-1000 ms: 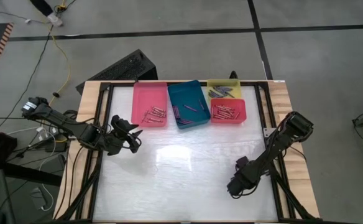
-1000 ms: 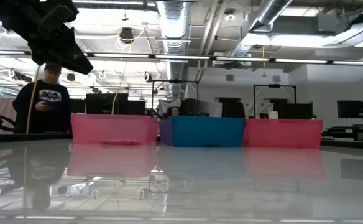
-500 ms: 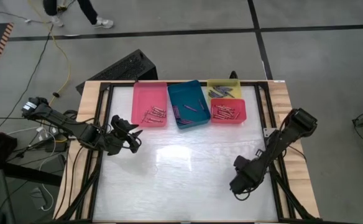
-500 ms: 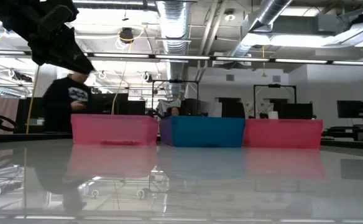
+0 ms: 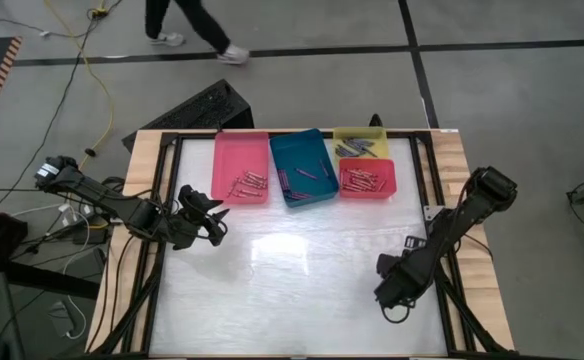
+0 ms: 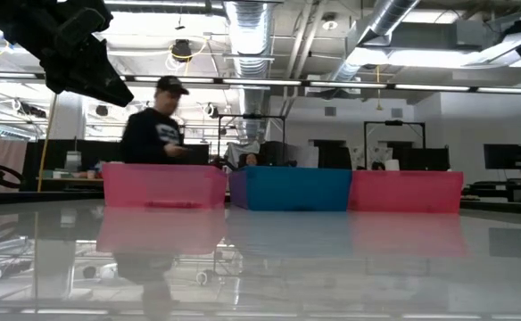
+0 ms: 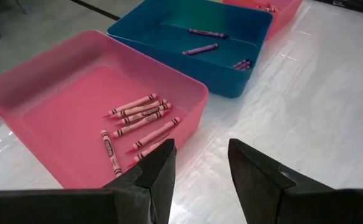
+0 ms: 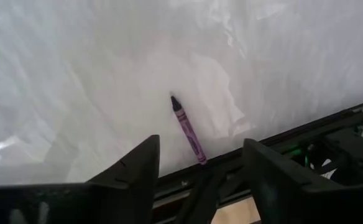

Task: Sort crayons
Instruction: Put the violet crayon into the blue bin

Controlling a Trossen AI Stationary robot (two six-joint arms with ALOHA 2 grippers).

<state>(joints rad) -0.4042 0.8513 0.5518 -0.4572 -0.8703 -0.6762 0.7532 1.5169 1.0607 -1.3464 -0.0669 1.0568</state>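
Lying flat on the white counter (image 8: 107, 74) by its dark edge frame, a purple crayon (image 8: 189, 130) rests ahead of the right gripper (image 8: 200, 163), between its spread fingers (image 8: 132, 171), touching neither. The left gripper (image 7: 200, 163), fingers apart and empty, hovers near the pink tray (image 7: 38, 93).

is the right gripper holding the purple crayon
No, the purple crayon lies on the table between the open fingers of the right gripper, touching neither.
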